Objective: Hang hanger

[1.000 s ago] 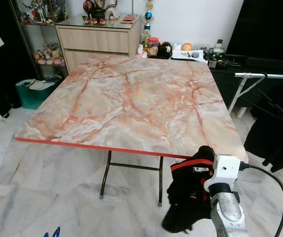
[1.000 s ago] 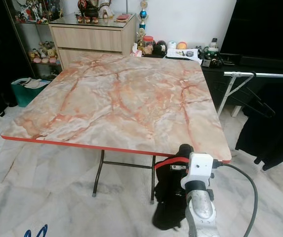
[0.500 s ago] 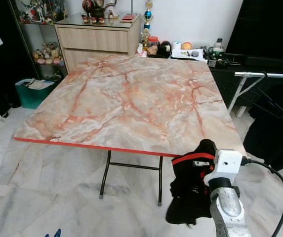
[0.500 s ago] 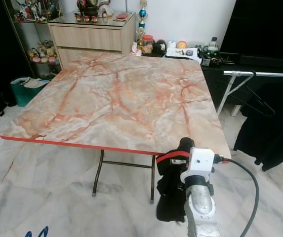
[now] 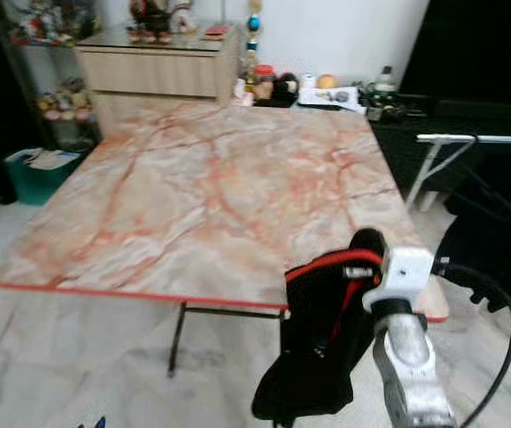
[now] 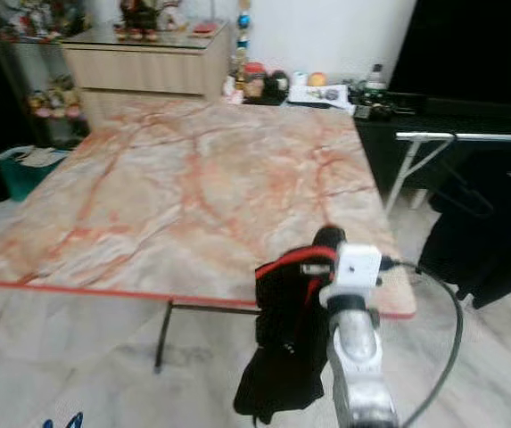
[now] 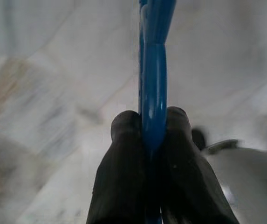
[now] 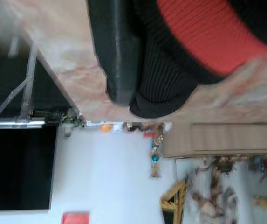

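My left gripper (image 7: 147,140) is shut on a blue hanger (image 7: 154,84), held low over the pale floor; the hanger's tip (image 5: 97,422) pokes into the bottom of the left eye view. My right gripper (image 5: 362,254) is shut on a black garment with red trim (image 5: 317,339), which hangs at the front right edge of the marble-patterned table (image 5: 193,178). In the right wrist view one black finger (image 8: 117,56) presses against the garment (image 8: 203,32). A silver clothes rail (image 5: 478,138) stands to the right, with black clothes (image 5: 496,250) hanging from it.
A wooden cabinet (image 5: 157,67) and a low black unit crowded with small items (image 5: 344,89) stand behind the table. A teal bin (image 5: 32,169) sits on the floor at the left. A black cable (image 5: 496,312) loops from my right wrist.
The camera has shifted and the picture is now blurred. My right arm has lifted the garment higher, up against the table's front edge.
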You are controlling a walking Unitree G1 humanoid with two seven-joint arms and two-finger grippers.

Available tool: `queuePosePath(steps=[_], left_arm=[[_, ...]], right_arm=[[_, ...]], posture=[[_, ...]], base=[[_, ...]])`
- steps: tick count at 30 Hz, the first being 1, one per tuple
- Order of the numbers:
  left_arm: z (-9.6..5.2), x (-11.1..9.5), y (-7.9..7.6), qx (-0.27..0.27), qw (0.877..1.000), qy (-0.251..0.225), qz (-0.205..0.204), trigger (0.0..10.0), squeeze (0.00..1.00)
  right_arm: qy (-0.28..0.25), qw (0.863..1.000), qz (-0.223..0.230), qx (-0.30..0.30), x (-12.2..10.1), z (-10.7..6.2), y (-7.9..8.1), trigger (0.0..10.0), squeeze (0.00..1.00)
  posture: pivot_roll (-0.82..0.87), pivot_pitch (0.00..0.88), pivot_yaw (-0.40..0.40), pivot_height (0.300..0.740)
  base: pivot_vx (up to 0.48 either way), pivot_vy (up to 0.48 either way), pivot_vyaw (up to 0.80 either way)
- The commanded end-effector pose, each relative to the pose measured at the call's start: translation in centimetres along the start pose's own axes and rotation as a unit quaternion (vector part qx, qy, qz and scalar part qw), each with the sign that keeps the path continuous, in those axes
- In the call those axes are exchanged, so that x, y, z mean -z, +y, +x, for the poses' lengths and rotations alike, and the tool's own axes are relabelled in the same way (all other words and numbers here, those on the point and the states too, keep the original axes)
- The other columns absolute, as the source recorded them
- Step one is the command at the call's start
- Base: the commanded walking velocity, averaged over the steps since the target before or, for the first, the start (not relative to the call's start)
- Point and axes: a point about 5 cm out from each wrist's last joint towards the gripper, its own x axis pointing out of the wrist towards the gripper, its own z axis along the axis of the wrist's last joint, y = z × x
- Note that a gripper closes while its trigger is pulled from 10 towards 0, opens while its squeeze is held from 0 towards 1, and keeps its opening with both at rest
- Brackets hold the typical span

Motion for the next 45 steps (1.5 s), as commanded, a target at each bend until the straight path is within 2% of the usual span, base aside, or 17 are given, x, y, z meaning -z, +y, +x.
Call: queuePosePath(steps=[1, 5, 6, 8, 12, 16, 23, 26, 28, 29, 30, 31, 34, 38, 39, 40, 45], left_arm=[[-0.3, 0.8, 1.3, -0.014, 1.000, 0.016, 0.003, 10.0, 0.00], [-0.2, 0.8, 1.3, -0.013, 1.000, 0.015, 0.002, 10.0, 0.00], [-0.2, 0.7, 1.2, -0.012, 1.000, 0.014, 0.000, 10.0, 0.00], [-0.2, 0.7, 1.2, -0.012, 1.000, 0.013, -0.002, 10.0, 0.00], [-0.2, 0.6, 1.1, -0.012, 1.000, 0.011, -0.003, 10.0, 0.00], [-0.2, 0.6, 1.1, -0.012, 1.000, 0.012, -0.006, 10.0, 0.00], [-0.2, 0.7, 1.1, -0.009, 1.000, 0.016, -0.003, 10.0, 0.00], [-0.2, 0.8, 1.1, -0.009, 1.000, 0.017, -0.002, 10.0, 0.00], [-0.2, 0.9, 1.1, -0.009, 1.000, 0.022, 0.003, 10.0, 0.00], [-0.2, 0.9, 1.1, -0.009, 1.000, 0.022, 0.003, 10.0, 0.00], [-0.3, 1.0, 1.0, -0.006, 1.000, 0.022, -0.004, 10.0, 0.00], [-0.3, 1.1, 1.0, -0.002, 1.000, 0.023, -0.006, 10.0, 0.00], [-0.3, 1.2, 1.0, -0.001, 1.000, 0.025, -0.004, 10.0, 0.00], [-0.3, 1.3, 1.0, -0.001, 1.000, 0.026, -0.004, 10.0, 0.00], [-0.4, 1.3, 1.0, 0.000, 1.000, 0.027, -0.004, 10.0, 0.00], [-0.4, 1.5, 1.1, 0.000, 1.000, 0.028, -0.001, 10.0, 0.00], [-0.4, 1.6, 1.2, 0.001, 1.000, 0.029, 0.002, 10.0, 0.00]], right_arm=[[-0.071, 0.997, 0.012, -0.025, -3.4, 2.4, 1.7, 10.0, 0.00], [-0.086, 0.996, 0.010, -0.036, -4.5, 3.6, 2.4, 10.0, 0.00], [-0.101, 0.994, 0.013, -0.038, -5.6, 4.7, 2.8, 10.0, 0.00], [-0.109, 0.993, 0.013, -0.039, -6.2, 5.3, 2.9, 10.0, 0.00], [-0.138, 0.990, 0.014, -0.031, -8.8, 7.8, 3.1, 10.0, 0.00], [-0.164, 0.986, -0.003, -0.028, -10.4, 8.7, 3.1, 10.0, 0.00], [-0.172, 0.985, -0.013, -0.006, -11.1, 9.4, 2.2, 10.0, 0.00], [-0.157, 0.987, -0.022, -0.023, -9.9, 8.9, 2.7, 10.0, 0.00], [-0.097, 0.993, -0.050, -0.051, -6.9, 8.0, 3.3, 10.0, 0.00], [-0.097, 0.993, -0.050, -0.051, -6.9, 8.0, 3.3, 10.0, 0.00], [-0.056, 0.995, -0.065, -0.057, -4.8, 7.1, 3.4, 10.0, 0.00], [-0.008, 0.998, -0.038, -0.057, -2.1, 5.3, 3.6, 10.0, 0.00], [0.035, 0.997, -0.013, -0.063, 0.1, 2.9, 4.0, 10.0, 0.00], [0.038, 0.997, -0.013, -0.065, 0.1, 2.7, 4.0, 10.0, 0.00], [0.053, 0.997, -0.007, -0.064, 0.7, 0.9, 4.2, 10.0, 0.00], [0.076, 0.995, 0.003, -0.058, 1.0, -1.7, 4.2, 10.0, 0.00], [0.100, 0.993, 0.003, -0.058, 0.7, -3.7, 3.9, 10.0, 0.00]], posture=[[-0.02, 0.000, 0.019, 0.740], [-0.02, 0.000, 0.019, 0.740], [-0.01, 0.000, 0.016, 0.740], [-0.01, 0.000, 0.015, 0.740], [0.00, 0.000, 0.013, 0.740], [0.00, 0.000, 0.012, 0.740], [-0.01, 0.000, 0.009, 0.740], [-0.01, 0.000, 0.008, 0.740], [-0.02, 0.000, 0.002, 0.740], [-0.02, 0.000, 0.002, 0.740], [-0.02, 0.000, -0.001, 0.740], [-0.02, 0.000, -0.006, 0.740], [-0.02, 0.000, -0.009, 0.740], [-0.02, 0.000, -0.009, 0.740], [-0.02, 0.000, -0.012, 0.740], [-0.03, 0.000, -0.010, 0.740], [-0.03, 0.000, -0.013, 0.740]], base=[[0.409, 0.000, 0.00], [0.406, 0.000, 0.00], [0.409, 0.000, 0.00], [0.409, 0.000, 0.00], [0.409, 0.000, 0.00], [0.408, 0.000, 0.00], [0.408, 0.000, 0.00], [0.375, 0.000, 0.00], [0.174, 0.000, 0.00], [0.000, 0.000, 0.00], [0.000, 0.000, 0.00], [0.000, 0.000, 0.00], [0.000, 0.000, 0.00], [0.000, 0.000, 0.00], [0.000, 0.000, 0.00], [0.000, 0.000, 0.00], [0.000, 0.000, 0.00]])
